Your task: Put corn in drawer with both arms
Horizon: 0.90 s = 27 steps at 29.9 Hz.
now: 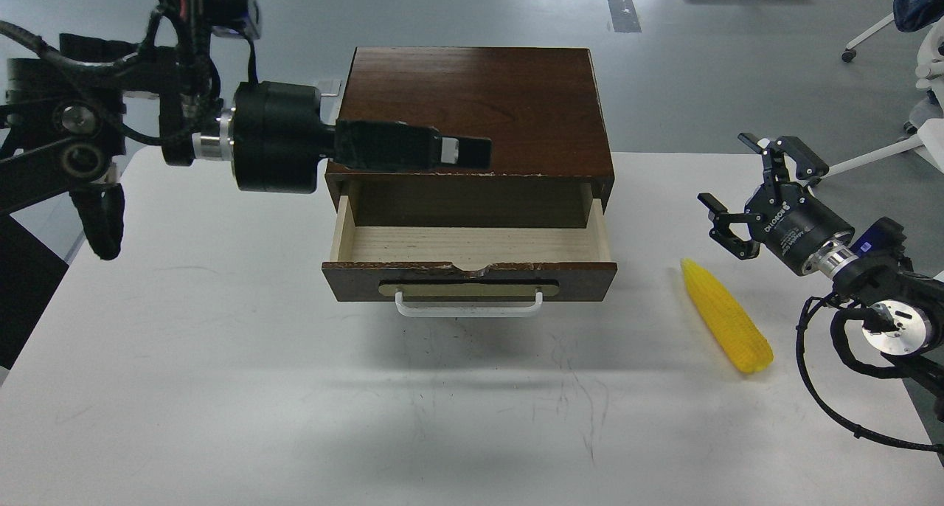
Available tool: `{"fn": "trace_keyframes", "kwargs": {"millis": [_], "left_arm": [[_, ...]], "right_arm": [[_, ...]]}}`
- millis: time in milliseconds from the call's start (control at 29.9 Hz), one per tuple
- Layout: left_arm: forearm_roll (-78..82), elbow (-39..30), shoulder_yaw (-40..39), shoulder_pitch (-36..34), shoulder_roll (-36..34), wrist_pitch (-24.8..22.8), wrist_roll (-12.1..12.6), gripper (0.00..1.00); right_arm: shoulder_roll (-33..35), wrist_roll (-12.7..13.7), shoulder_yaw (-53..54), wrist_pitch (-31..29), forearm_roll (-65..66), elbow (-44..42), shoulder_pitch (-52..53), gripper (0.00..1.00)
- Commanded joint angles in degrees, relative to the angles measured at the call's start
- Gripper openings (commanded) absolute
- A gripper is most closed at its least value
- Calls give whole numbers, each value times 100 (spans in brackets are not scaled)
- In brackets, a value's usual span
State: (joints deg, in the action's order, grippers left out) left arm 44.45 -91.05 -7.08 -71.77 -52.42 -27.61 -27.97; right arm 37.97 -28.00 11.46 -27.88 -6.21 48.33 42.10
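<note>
The corn (726, 316) lies bare on the white table, right of the drawer, tip pointing away from me. The drawer (472, 279) of the dark brown box (472, 100) stands pulled open, its pale wood inside empty, white bar handle facing me. My left gripper (472, 152) hangs above the box's front edge, pointing right and seen side-on, so its fingers cannot be told apart; it holds nothing that I can see. My right gripper (724, 168) is open and empty, just above and behind the corn's tip, not touching it.
The white table (221, 388) ends close behind the right arm. Beyond it on the grey floor are chair legs (870, 30) and a white frame at the far right.
</note>
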Motion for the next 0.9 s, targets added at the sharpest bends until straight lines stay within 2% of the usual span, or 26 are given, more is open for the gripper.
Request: {"fn": "trace_keyframes", "kwargs": {"millis": [0,134,267,401,435,602,669,769,869], "left_arm": [[-1532,113,-57,602,-260,265,-3,98],[-3325,735,-293,1383,-445,248,-3,98],[-3785,1387,-733,1991,-427,-39,-3,98],[-4031,2020,-1067,2553,-348,-39,-3,98],[-4032,2021,-1068,2554,-348,-39,-3,98],[-4040,2047,-1085,2756,-322,-39,-3,98],[-4032,2047,-1085,2756,-322,-39,-3,98],[-4032,2038,-1103,2756,-322,-39,-3,98],[-4023,2038,-1120,2765,-304,-39,-3,98]], "right_arm": [[149,0,-12,-12,242,18,0,100],[429,0,-3,-12,1557,62,87,100],[842,0,-3,-12,2755,273,254,100],[1361,0,-12,-12,4562,650,500,100],[1362,0,-12,-12,4568,651,501,100],[1819,0,-29,-12,7269,1196,641,100],[1819,0,-38,-12,7791,1231,633,100],[1819,0,-213,291,8958,1231,624,100],[1810,0,-477,617,9383,1231,659,100]]}}
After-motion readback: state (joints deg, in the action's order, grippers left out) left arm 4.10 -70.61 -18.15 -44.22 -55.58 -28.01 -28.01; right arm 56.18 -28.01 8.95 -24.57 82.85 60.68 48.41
